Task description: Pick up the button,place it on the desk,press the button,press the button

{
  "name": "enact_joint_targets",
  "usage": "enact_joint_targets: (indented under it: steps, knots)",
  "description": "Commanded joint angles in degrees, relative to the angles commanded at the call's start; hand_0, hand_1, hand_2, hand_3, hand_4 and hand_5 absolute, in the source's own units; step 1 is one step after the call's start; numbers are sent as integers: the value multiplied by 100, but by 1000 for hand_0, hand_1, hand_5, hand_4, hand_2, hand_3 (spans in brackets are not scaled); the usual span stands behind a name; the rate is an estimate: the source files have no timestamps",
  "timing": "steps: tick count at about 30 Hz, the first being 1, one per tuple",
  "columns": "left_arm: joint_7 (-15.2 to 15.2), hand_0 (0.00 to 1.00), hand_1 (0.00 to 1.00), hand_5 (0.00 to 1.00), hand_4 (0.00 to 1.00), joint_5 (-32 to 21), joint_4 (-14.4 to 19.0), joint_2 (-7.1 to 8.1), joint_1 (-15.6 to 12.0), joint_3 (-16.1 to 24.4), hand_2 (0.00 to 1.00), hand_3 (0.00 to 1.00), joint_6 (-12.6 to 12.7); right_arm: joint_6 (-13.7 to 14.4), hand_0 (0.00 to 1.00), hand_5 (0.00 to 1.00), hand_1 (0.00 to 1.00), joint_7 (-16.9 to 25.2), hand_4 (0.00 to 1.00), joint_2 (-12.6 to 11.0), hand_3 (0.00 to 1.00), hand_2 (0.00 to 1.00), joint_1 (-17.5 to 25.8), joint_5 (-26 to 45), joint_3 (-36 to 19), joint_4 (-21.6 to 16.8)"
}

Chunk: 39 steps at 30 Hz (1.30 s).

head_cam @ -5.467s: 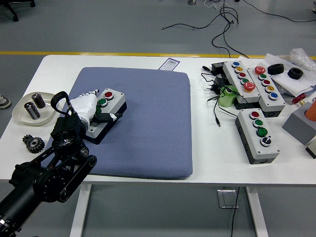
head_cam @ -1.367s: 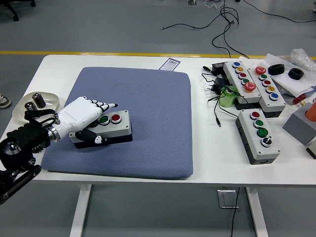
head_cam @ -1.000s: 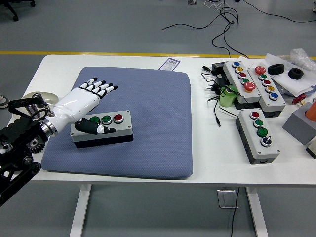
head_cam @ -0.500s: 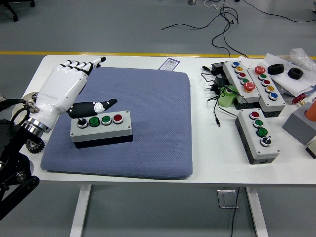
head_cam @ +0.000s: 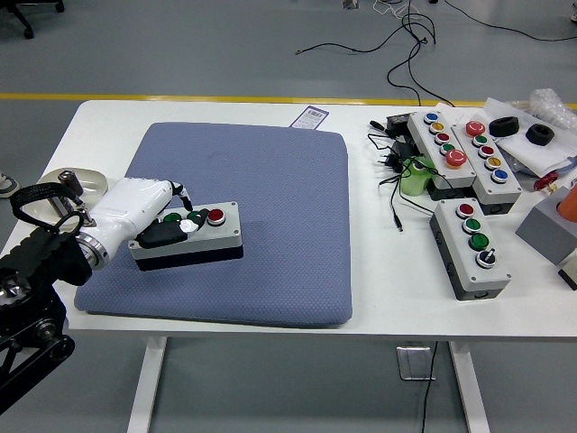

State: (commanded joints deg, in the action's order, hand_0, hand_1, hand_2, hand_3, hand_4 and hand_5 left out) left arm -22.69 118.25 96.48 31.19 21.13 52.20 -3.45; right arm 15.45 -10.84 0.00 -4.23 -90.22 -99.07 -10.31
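Curling downward, your left hand's fingertips (head_cam: 187, 222) are just right of the button box's middle, at the green button next to the red one; the fingers are bent and pressing on top, not wrapped around the box.

Left hand (head_cam: 144, 215): white shell, black fingertips, lying over the box's left half. Its black arm (head_cam: 36, 280) comes in from the lower left corner.

Button box: grey, with a dark base, lying flat on the blue mat (head_cam: 270, 225) in the mat's left half. You can see the red button (head_cam: 215, 216) uncovered near the box's right end, and a sliver of green just beside the fingertips (how many buttons sit under the hand cannot be told).

Blue mat: covers the left and middle of the white table (head_cam: 379, 280).

Dish (head_cam: 56, 185): pale, left of the mat, partly hidden by the wrist, with a small dark cylinder (head_cam: 76, 184) in it.

Right side of the table, well apart from the hand: two long button boxes (head_cam: 464, 149) side by side at the back, a shorter three-button box (head_cam: 471, 245) nearer you, a green object (head_cam: 416, 176) among black cables (head_cam: 392, 194), and two black rings (head_cam: 521, 129) on white paper.

Small label (head_cam: 310, 116): beyond the mat's far edge.
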Motion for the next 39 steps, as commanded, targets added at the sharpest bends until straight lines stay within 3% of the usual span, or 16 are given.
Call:
enact_joint_targets:
  steps: [12,18,21,24,30,32,39]
  knots:
    - [59,2,2,998,615,-313,-327,-50,223,-353,2,637,2,6,547,122,643,-2,290,0,615,693,-10,64,62,0]
    - [-52,2,2,998,616,-372,-524,-62,337,-556,2,639,-409,9,547,121,643,-4,290,0,615,691,-12,103,95,0]
    - [-86,2,2,998,616,-305,-538,-60,353,-542,2,639,-430,8,547,121,643,0,290,0,615,691,-12,116,106,0]
    - [-104,2,2,998,616,-187,-504,-64,366,-505,2,641,-263,8,545,122,643,0,290,0,615,693,-13,119,110,0]
    - [38,2,2,998,615,18,-292,-94,376,-442,2,641,667,9,544,123,641,0,290,0,615,692,-6,124,113,0]
    - [116,2,2,998,615,-11,-275,-118,425,-488,2,641,850,7,544,123,641,0,290,0,615,692,-2,124,116,0]
    - [150,2,2,998,611,-95,-411,-188,552,-725,2,638,769,11,545,124,641,-3,291,0,615,692,-2,148,135,0]
